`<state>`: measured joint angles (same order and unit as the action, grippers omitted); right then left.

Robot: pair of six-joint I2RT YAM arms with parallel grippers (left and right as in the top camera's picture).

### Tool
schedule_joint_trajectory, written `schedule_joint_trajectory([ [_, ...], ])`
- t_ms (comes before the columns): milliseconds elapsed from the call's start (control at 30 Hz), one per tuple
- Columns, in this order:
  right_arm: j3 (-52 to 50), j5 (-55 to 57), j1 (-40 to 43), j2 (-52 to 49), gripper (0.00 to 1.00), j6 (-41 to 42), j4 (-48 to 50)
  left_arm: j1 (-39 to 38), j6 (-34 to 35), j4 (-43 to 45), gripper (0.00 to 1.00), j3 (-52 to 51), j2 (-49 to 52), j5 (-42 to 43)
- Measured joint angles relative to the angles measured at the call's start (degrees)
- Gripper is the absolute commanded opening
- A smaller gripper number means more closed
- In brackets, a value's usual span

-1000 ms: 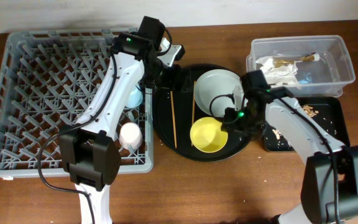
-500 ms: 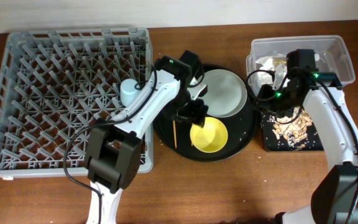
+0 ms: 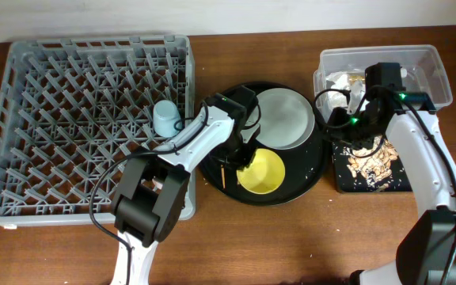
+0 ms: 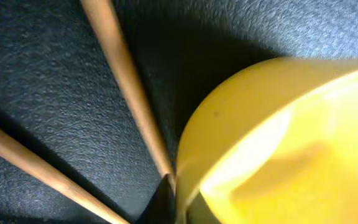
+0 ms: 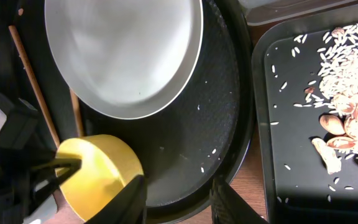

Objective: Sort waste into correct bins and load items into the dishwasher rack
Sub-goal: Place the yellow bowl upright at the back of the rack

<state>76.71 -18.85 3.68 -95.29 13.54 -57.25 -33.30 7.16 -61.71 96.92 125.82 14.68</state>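
My left gripper (image 3: 242, 162) (image 4: 179, 202) is shut on the left rim of the yellow bowl (image 3: 263, 171) (image 4: 278, 155), one finger outside the wall and one inside. The bowl sits on the round black tray beside two wooden chopsticks (image 4: 129, 87) (image 5: 33, 87). The grey-green plate (image 3: 285, 117) (image 5: 123, 50) lies behind the bowl. A light blue cup (image 3: 165, 117) stands in the dishwasher rack (image 3: 70, 95). My right gripper (image 5: 179, 202) hangs open and empty over the round tray's right edge. Food scraps (image 3: 370, 162) (image 5: 347, 81) lie in the shallow black tray (image 5: 291, 143).
The round black tray (image 3: 307, 166) (image 5: 216, 124) carries a few stray rice grains. The clear tub (image 3: 426, 75) at the back right holds white napkins (image 3: 337, 81). My right arm reaches over the tub and the shallow tray.
My left gripper came down from beside the plate to the bowl's left rim and shut on it. My right arm left the round tray a second ago and has since held still.
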Motion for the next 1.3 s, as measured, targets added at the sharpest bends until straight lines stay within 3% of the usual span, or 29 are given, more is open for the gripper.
schedule_joint_trajectory([
  [67, 0.0, 0.2, 0.0, 0.0, 0.35, 0.0, 0.0, 0.2, 0.0, -1.6, 0.01, 1.6, 0.1, 0.0],
  [200, 0.0, 0.4, 0.0, 0.0, 0.36, 0.0, 0.0, 1.4, 0.0, -10.6, 0.01, 17.8, 0.3, -1.2],
  [233, 0.0, 0.5, 0.0, 0.0, 0.36, 0.0, 0.0, 2.1, 0.0, -14.4, 0.01, 26.1, 0.4, -6.7],
  [333, 0.0, 0.6, 0.0, 0.0, 0.36, 0.0, 0.0, 3.8, 0.1, -15.4, 0.01, 35.8, 0.2, -24.2],
  [367, 0.0, 0.6, 0.0, 0.0, 0.36, 0.0, 0.0, 5.1, 0.9, -13.1, 0.01, 36.9, 0.1, -36.6],
  [500, 0.0, 0.6, 0.0, 0.0, 0.36, 0.0, 0.0, 9.5, 3.0, -3.2, 0.01, 35.7, 0.2, -61.9],
  [667, 0.0, 0.8, 0.0, 0.0, 0.36, 0.0, 0.0, 12.9, 7.7, 12.3, 0.01, 26.9, 0.3, -81.2],
  [767, 0.0, 0.9, 0.0, -0.2, 0.36, 0.0, 0.0, 13.8, 6.9, 23.5, 0.01, 19.3, 0.3, -84.6],
  [933, 0.0, 1.0, 0.0, -0.3, 0.36, 0.0, 0.0, 13.8, -0.7, 37.0, 0.01, 11.6, 0.3, -85.6],
  [1300, 0.0, 1.0, 0.0, -0.4, 0.36, 0.0, 0.0, 13.6, -3.4, 38.0, 0.01, 11.0, 5.9, -87.1],
])
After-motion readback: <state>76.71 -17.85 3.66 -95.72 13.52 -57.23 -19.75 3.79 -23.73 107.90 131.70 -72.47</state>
